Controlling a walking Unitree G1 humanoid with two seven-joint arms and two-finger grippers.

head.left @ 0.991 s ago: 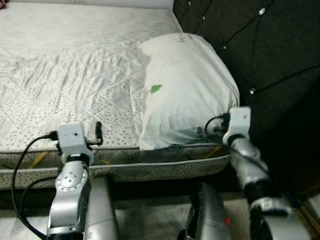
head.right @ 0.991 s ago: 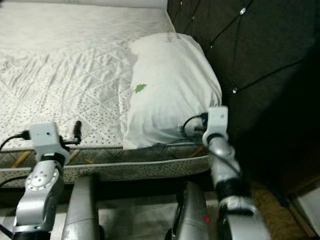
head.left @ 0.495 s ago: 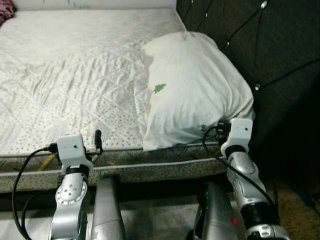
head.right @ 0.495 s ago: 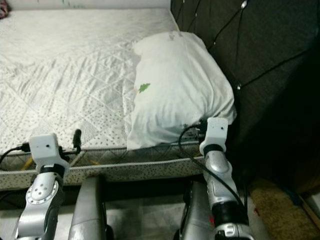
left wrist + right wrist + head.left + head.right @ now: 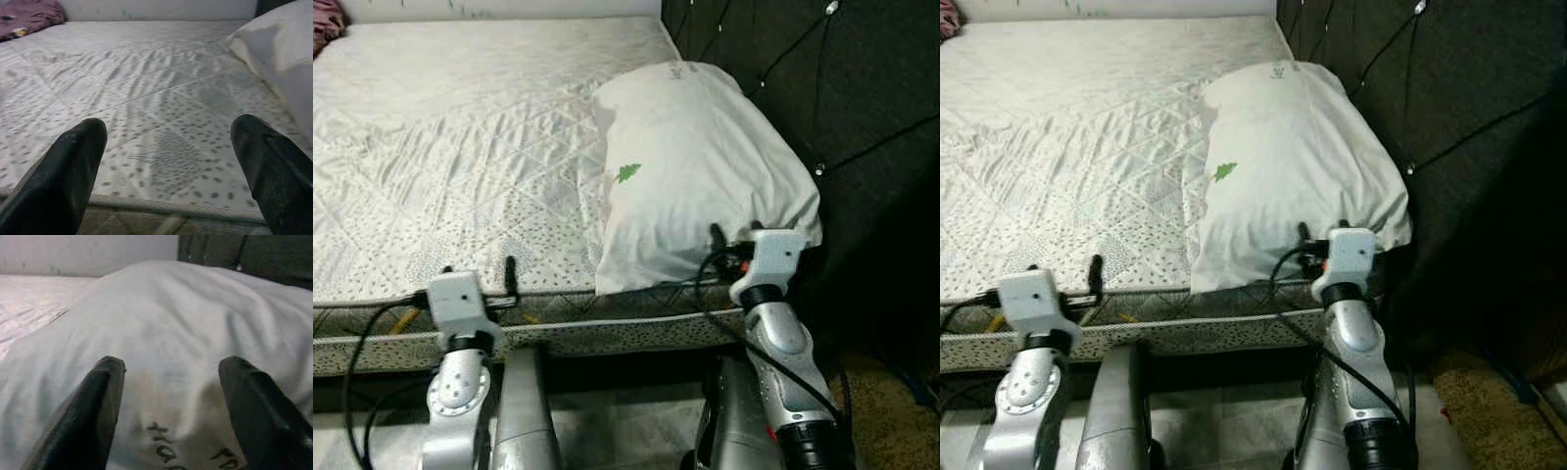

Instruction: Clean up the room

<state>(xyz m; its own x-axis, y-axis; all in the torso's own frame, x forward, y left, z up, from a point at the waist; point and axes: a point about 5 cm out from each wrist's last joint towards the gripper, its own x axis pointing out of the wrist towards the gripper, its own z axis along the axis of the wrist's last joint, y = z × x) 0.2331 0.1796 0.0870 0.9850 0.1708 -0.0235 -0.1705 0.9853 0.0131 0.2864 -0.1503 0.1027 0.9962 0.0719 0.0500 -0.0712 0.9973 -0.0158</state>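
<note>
Pillow (image 5: 700,166) placement is the step we are judging to be in hand: it is lying on the white quilted mattress (image 5: 460,147) at the head of the bed, its far side touching the dark tufted headboard (image 5: 842,88) and its near end reaching the mattress edge. We are holding our right end effector (image 5: 168,396) at that near end with its two black fingers spread wide and nothing gripped; the printed lettering on the pillowcase is sitting between the fingertips in the right wrist view. Our left end effector (image 5: 166,161) is hovering just over the mattress edge, well apart from the pillow, fingers also wide and empty. A crumpled purple cloth (image 5: 29,17) is lying at the far corner of the bed. To do this well, we are advising a low, level approach so the fingers pinch a good fold of fabric and filling, not only the slippery case, and keeping the wrist cable (image 5: 715,284) free of the mattress piping.
</note>
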